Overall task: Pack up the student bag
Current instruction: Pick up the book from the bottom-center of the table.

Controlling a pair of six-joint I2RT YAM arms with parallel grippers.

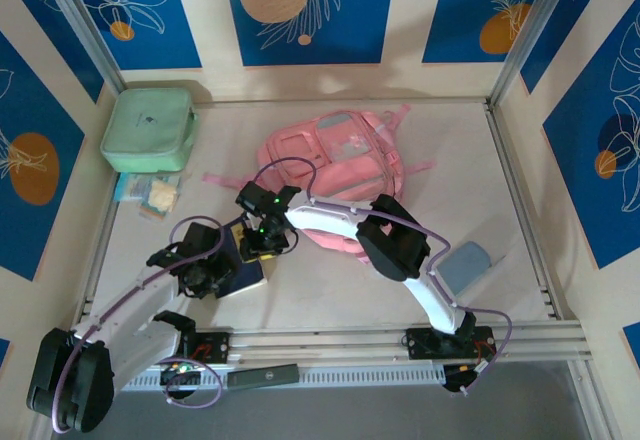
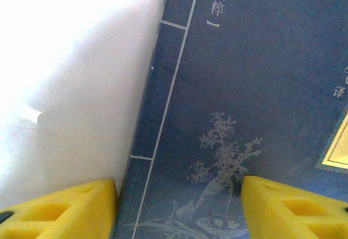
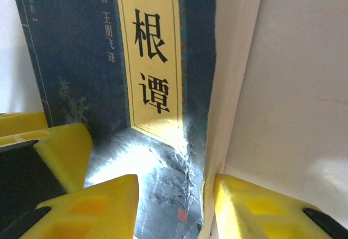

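We judge the packing to be at an early stage. The student bag lies flat at the middle back of the table, its straps splayed. From above we cannot tell whether any compartment is unzipped, and nothing that we can see has gone inside it.

Both arms are busy with a dark blue book bearing a yellow title label in Chinese, which sits near the front left, well apart from the bag. The left gripper has its fingers spread wide, one over bare table just beside the spine and the other over the cover, so it clamps nothing. The right gripper has the book's page edge in the gap between its fingers. We cannot tell whether they are pressing on it or merely straddling it.

A mint-green zipped case rests in the back left corner with a few small flat items just in front of it, and a grey-blue object lies at the right. As we read it, the book has yet to be lifted, carried over and slid into the bag, and the other loose things may follow.
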